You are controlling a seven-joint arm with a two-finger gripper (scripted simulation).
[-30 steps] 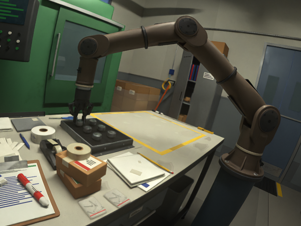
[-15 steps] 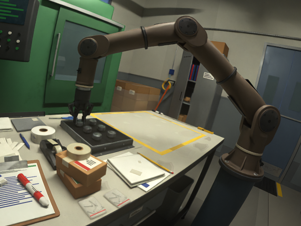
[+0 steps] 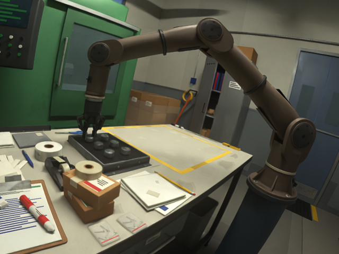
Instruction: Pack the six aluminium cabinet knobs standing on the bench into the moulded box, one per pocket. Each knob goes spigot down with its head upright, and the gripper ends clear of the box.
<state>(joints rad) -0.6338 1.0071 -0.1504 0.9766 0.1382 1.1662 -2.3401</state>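
One aluminium knob [image 3: 89,138] is partly hidden between my fingers, seated in the far left pocket of the dark moulded box [image 3: 108,151]. The box lies on the bench, left of the yellow-taped area. Several other knobs stand head up in its pockets, among them one [image 3: 104,136] beside the fingers, one [image 3: 109,152] at the near side and one [image 3: 126,150] at the near right. My gripper [image 3: 89,135] reaches straight down over the far left pocket and has opened around the knob there.
Two stacked cardboard boxes [image 3: 89,195] with a tape roll [image 3: 88,169] on top stand near the moulded box. A tape dispenser [image 3: 58,166], a white roll [image 3: 48,150], a notepad [image 3: 153,190] and a pencil [image 3: 175,183] lie around it. The yellow-taped area [image 3: 169,145] is empty.
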